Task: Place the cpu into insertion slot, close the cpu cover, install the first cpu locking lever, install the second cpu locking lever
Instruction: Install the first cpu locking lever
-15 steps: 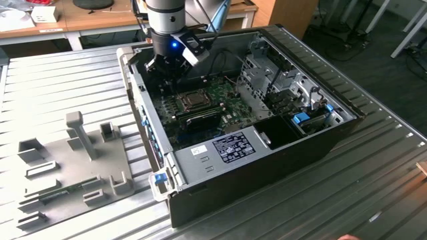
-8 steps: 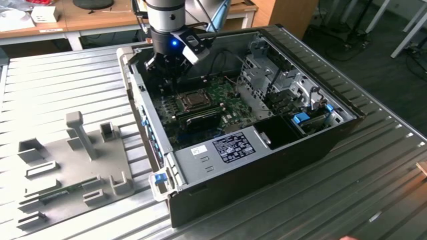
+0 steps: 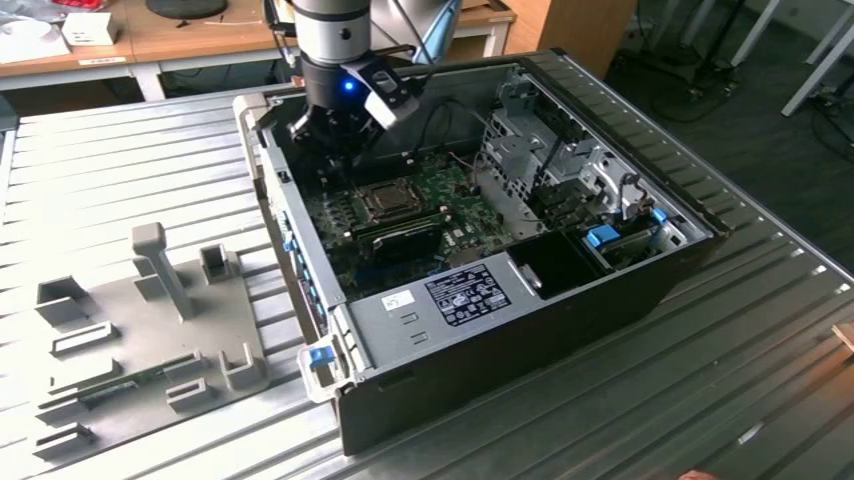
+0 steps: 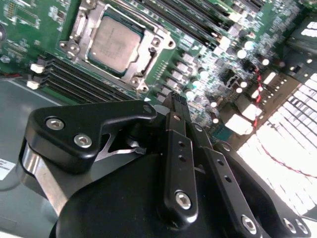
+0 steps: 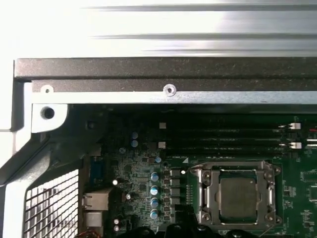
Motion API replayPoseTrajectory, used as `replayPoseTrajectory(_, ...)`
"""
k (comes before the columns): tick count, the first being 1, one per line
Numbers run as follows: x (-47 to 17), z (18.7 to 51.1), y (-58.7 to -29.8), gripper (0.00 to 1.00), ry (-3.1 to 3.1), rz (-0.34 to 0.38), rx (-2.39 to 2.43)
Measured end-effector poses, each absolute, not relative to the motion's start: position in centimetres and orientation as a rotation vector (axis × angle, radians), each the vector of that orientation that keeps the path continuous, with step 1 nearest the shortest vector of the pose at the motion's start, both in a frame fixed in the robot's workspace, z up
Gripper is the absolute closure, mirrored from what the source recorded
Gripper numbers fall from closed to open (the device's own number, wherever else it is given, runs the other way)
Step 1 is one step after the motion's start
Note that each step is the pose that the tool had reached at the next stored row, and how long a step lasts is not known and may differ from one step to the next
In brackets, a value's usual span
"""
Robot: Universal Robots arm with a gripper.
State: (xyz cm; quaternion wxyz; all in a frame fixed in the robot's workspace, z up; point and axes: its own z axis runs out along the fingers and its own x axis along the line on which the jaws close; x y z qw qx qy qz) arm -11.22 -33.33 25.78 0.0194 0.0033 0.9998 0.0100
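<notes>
The cpu (image 4: 114, 44) (image 5: 238, 197) (image 3: 391, 200) lies flat in the insertion slot (image 4: 74, 29) (image 5: 204, 191) on the green board inside the open computer case. The cpu cover (image 4: 143, 57) (image 5: 237, 167) lies down over the chip's edges as a shiny metal frame. My gripper (image 4: 173, 98) (image 3: 334, 148) hangs above the board beside the socket, towards the case's back wall. Its black fingers (image 4: 179, 144) are shut with nothing between them, and they touch neither the chip nor the cover.
Long black memory slots (image 4: 84, 82) (image 5: 228, 139) run beside the socket. The case's metal walls (image 5: 168, 74) enclose the board. A drive cage (image 3: 541, 150) and a labelled power supply (image 3: 467, 295) fill the case's other end. A grey fixture plate (image 3: 147, 330) lies on the ribbed table at the exterior view's left.
</notes>
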Motion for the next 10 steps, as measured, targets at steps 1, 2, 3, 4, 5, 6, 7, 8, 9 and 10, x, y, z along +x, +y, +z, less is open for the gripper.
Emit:
replayPoseTrajectory(1, -11.22, 25.76, -33.33, 0.90, 3.114, 0.031, 0.011)
replayPoseTrajectory(2, -11.22, 25.77, -33.33, 0.90, 3.117, 0.031, 0.011)
replayPoseTrajectory(3, -11.22, 25.77, -33.34, 0.90, 3.117, 0.031, 0.011)
replayPoseTrajectory(4, -11.22, 25.76, -33.34, 0.90, 3.117, 0.031, 0.011)
replayPoseTrajectory(5, -11.22, 25.76, -33.34, 0.90, 3.118, 0.031, 0.011)
replayPoseTrajectory(6, -11.22, 25.75, -33.33, 0.90, 3.118, 0.032, 0.011)
replayPoseTrajectory(7, -11.22, 25.72, -33.34, 0.90, 3.118, 0.034, 0.011)
replayPoseTrajectory(8, -11.21, 25.68, -33.34, 0.90, 3.118, 0.039, 0.011)
replayPoseTrajectory(9, -11.21, 25.66, -33.34, 0.90, 3.118, 0.047, 0.010)
replayPoseTrajectory(10, -11.22, 25.63, -33.34, 0.90, 3.118, 0.057, 0.011)
